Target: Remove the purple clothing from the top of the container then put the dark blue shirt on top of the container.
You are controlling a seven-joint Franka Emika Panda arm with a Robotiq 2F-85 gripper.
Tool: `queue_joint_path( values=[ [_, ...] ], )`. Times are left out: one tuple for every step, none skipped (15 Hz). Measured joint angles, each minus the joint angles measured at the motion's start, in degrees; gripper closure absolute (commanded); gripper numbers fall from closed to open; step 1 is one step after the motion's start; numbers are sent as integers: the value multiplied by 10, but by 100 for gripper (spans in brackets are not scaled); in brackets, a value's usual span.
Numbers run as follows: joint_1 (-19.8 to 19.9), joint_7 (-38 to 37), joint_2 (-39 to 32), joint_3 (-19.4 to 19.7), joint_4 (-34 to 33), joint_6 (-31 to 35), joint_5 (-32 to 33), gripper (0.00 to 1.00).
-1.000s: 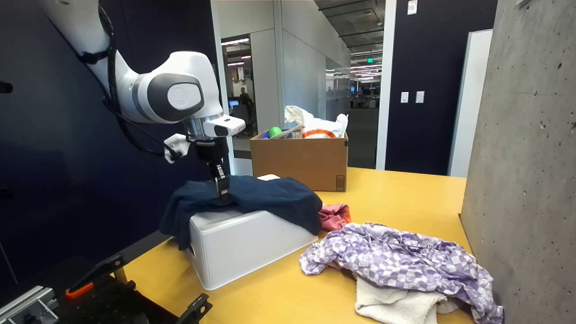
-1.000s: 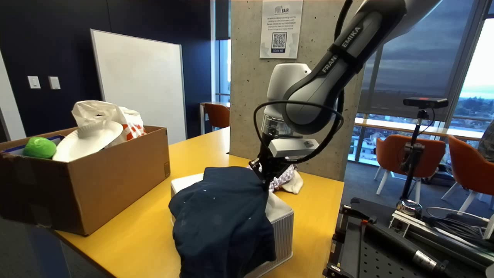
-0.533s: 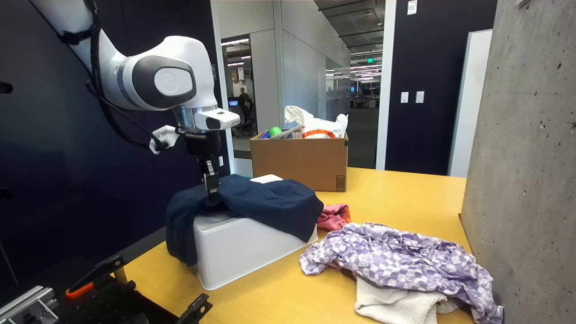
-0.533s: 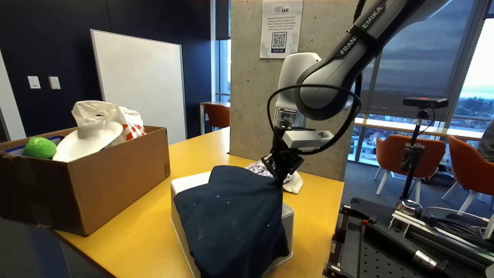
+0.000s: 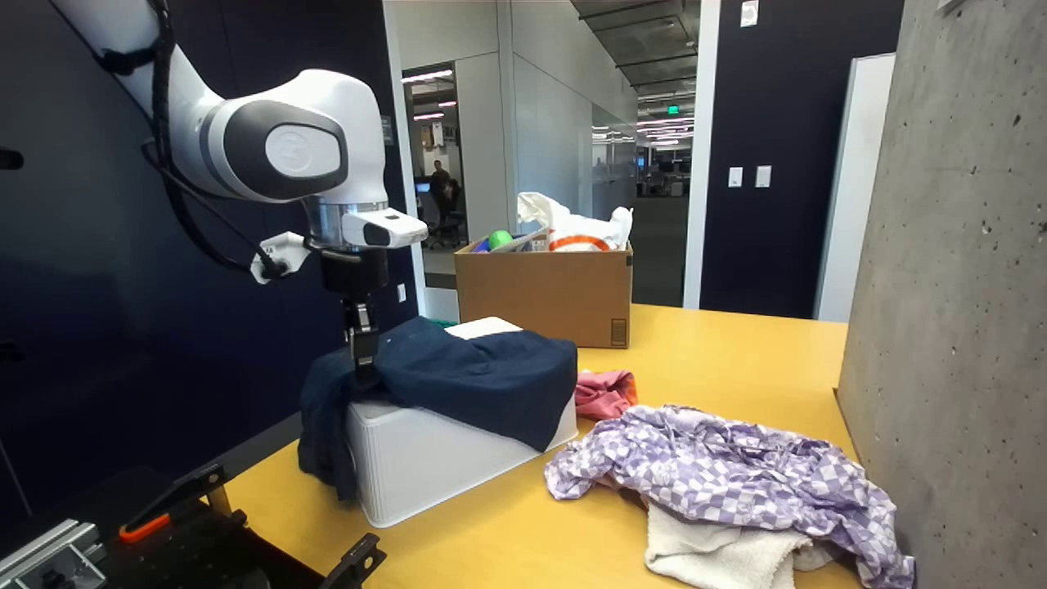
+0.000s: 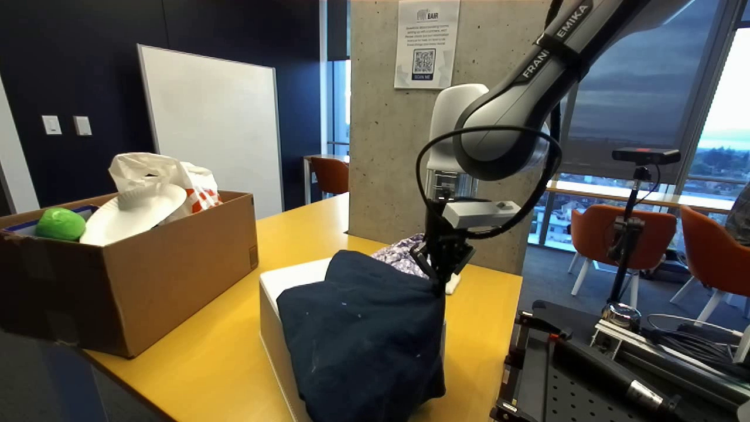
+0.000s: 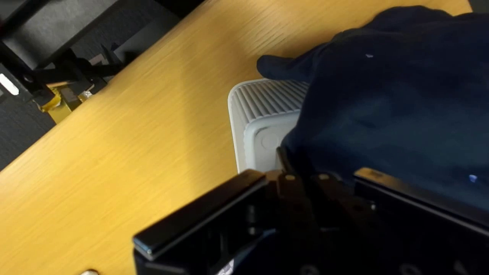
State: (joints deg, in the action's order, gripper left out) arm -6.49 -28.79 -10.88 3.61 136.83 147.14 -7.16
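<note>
The dark blue shirt (image 5: 483,376) lies draped over the upside-down white container (image 5: 442,458), hanging over its sides. It also shows in an exterior view (image 6: 363,340) and in the wrist view (image 7: 401,107). My gripper (image 5: 365,375) points down at the container's near end, its fingers close together on the shirt's edge. In the wrist view the gripper (image 7: 293,160) has dark cloth between its fingertips; one finger is hidden by the cloth. The purple checkered clothing (image 5: 720,466) lies on the table beside the container, over a cream cloth (image 5: 720,548).
A cardboard box (image 5: 544,294) with a white bag and a green ball stands on the yellow table (image 5: 491,540) behind the container. A pink cloth (image 5: 605,394) lies between container and purple clothing. A concrete pillar (image 5: 949,286) borders the table.
My gripper has moved toward the robot's base, rising a little and then sinking again. The shirt has been dragged along, and more of the container's far top end shows.
</note>
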Motion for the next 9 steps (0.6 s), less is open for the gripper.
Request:
queue_joint_path(
  values=[
    [2,2,-1,-3,1,-1,-3,92],
    [3,2,-2,-5,2,-2,-4,72],
    [3,2,-3,-6,2,-4,-6,65],
    [4,4,-3,-7,2,-6,-9,59],
    [5,11,-3,-9,1,-10,-14,51],
    [7,23,-2,-10,1,-13,-14,44],
    [10,31,0,-10,1,-16,-14,36],
    [13,37,2,-10,1,-16,-13,29],
    [17,42,7,-9,0,-16,-11,21]
  ],
)
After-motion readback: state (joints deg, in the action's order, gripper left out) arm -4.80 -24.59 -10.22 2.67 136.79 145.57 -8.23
